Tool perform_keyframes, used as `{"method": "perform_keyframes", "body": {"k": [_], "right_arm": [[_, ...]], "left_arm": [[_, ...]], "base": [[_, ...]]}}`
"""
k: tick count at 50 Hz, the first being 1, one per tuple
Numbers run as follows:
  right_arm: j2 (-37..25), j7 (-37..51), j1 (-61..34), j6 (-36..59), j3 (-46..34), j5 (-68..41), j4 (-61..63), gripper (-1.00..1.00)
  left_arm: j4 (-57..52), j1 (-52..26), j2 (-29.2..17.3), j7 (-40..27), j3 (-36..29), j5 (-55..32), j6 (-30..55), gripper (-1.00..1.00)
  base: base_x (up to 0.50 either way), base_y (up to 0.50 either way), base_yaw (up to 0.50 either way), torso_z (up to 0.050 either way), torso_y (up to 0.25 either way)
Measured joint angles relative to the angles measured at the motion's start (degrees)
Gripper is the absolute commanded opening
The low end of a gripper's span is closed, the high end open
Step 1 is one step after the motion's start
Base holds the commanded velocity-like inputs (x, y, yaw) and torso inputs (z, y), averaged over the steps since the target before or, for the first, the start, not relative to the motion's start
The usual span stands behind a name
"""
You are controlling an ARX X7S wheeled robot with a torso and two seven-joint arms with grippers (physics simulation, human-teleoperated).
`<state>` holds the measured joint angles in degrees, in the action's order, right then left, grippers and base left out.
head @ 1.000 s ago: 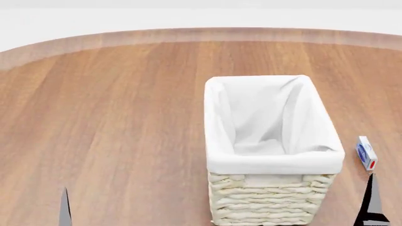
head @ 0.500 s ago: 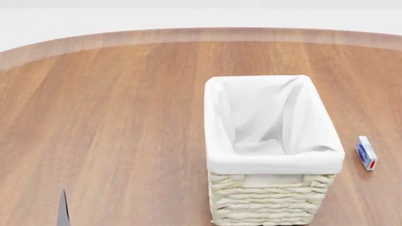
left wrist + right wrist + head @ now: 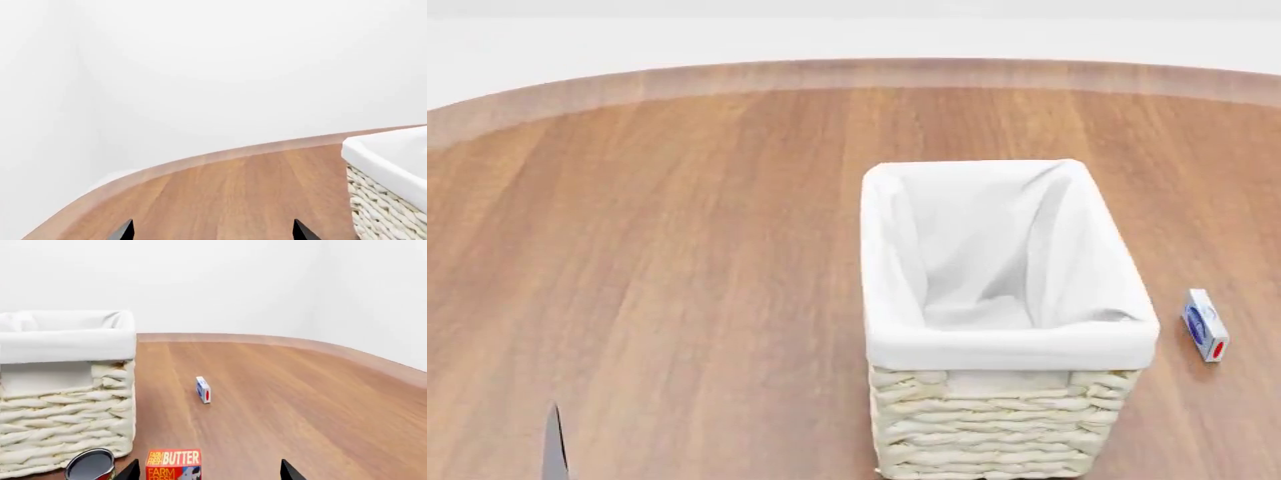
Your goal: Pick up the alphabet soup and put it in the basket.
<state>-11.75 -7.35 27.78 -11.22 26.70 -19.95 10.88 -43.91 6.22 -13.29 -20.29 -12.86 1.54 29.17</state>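
Observation:
The alphabet soup is not in view in any frame. The basket (image 3: 1001, 330) is cream wicker with a white cloth lining and stands on the wooden table, empty as far as I can see. It also shows in the left wrist view (image 3: 383, 200) and in the right wrist view (image 3: 67, 405). My left gripper (image 3: 212, 234) is open and empty, low over the table, with the basket off to one side. One of its fingertips (image 3: 555, 450) shows at the head view's bottom left. My right gripper (image 3: 210, 474) is open and empty, beside the basket.
A red butter box (image 3: 173, 465) stands just ahead of my right jaws, nearer one finger. A can with a dark top (image 3: 91, 465) stands between it and the basket. A small blue-and-white box (image 3: 203, 389) lies farther out; it also shows in the head view (image 3: 1204, 325).
The right gripper's finger, at the head view's bottom right a second ago, has dropped out of view. The left fingertip has sunk slightly. The basket and the small box have not moved.

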Motion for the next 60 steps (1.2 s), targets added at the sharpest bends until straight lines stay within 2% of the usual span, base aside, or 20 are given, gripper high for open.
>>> {"method": "perform_keyframes", "body": {"k": [31,60], "right_arm": [[2.42,-1.07,-4.35,-14.41,-2.01,7.33,-23.58,1.0],[2.6,0.79,-9.56,-17.41,-3.06,8.5,-31.74,1.0]], "left_arm": [[-0.03,0.31,-1.07,-1.4,-0.33,-0.86,-0.53,1.0],[-0.88,0.67,-1.99,-2.54,-0.31,-1.58,-0.43,1.0]], "base": [[0.0,0.0,0.0,0.0,0.0],[0.0,0.0,0.0,0.0,0.0]]}}
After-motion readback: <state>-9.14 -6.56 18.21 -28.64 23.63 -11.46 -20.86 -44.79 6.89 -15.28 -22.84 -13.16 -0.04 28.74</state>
